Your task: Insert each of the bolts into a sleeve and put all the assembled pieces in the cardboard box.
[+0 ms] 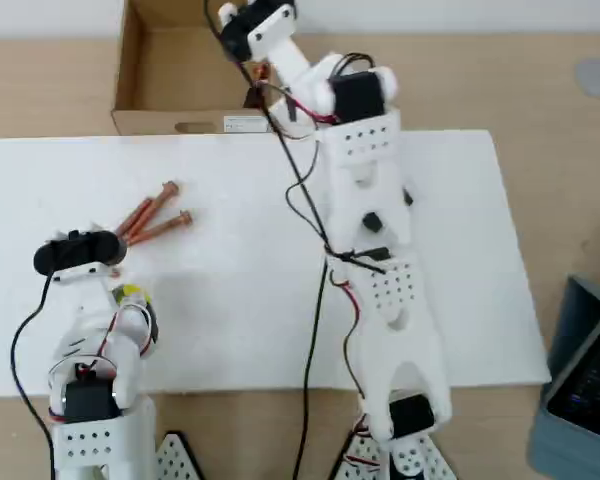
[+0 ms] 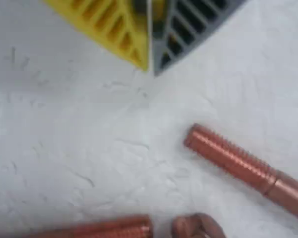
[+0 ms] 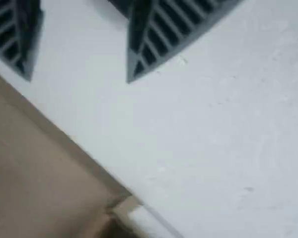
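found the table (image 1: 540,100) mostly covered by a white sheet (image 1: 240,300), with the cardboard box (image 1: 130,70) touching the sheet's far edge. traced the right arm (image 1: 380,250) stretched long across the sheet toward the box, and the left arm (image 1: 95,380) folded close to its base. caught the right gripper (image 3: 79,74) up at the box's edge, fingers spread well apart and gripping nothing. caught the left gripper (image 2: 150,67) low over the sheet, yellow and grey tips pressed together with nothing between them, just beside the bolts (image 1: 158,213). counted about three copper pieces there, fanned out and close together at one end, well apart from the box. noticed a thicker smooth section past the thread on the nearest bolt (image 2: 233,158); could not tell a sleeve from a plain shank there. could not judge the box's contents past the arm. judged much of the work undone, with sleeving to confirm and the carrying of those pieces into the box left to do.
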